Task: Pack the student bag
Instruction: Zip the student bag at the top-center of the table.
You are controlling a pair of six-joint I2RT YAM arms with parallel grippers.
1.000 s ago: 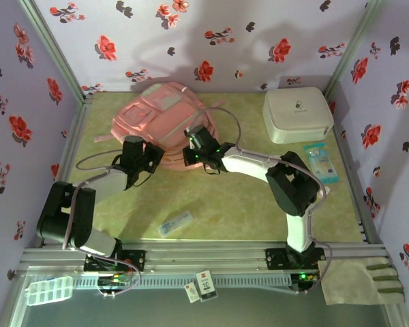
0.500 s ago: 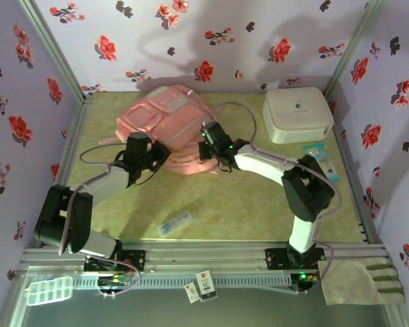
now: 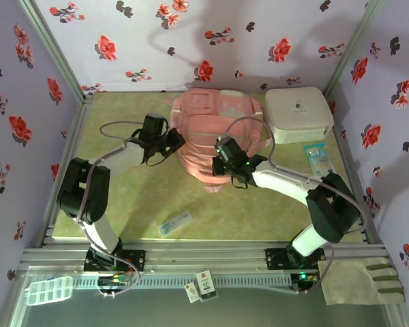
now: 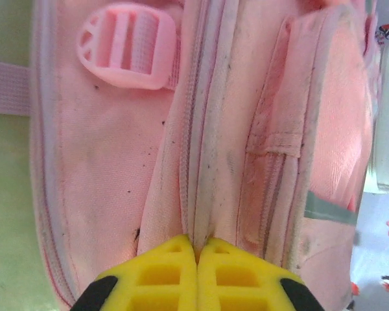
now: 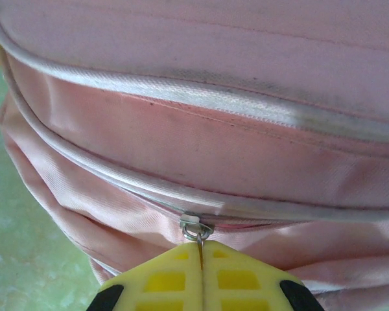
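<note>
The soft pink fabric student bag [image 3: 215, 129] lies rumpled at the back of the mottled green table [image 3: 136, 204], beside a smooth, rounded white case [image 3: 298, 114]. The left gripper [image 4: 196, 241], its ribbed yellow pads together, pinches the bag's scuffed zip seam. The right gripper [image 5: 201, 246] is clamped on the small metal zip pull [image 5: 196, 227].

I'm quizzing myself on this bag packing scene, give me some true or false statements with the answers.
The right gripper is shut on the zip pull of the student bag. True.
The white case lies on top of the bag. False: it stands beside it on the table.
The left gripper is wide open. False: its fingers are closed together at the bag's zip seam.
A small clear packet lies between the bag and the arm bases. True.
</note>
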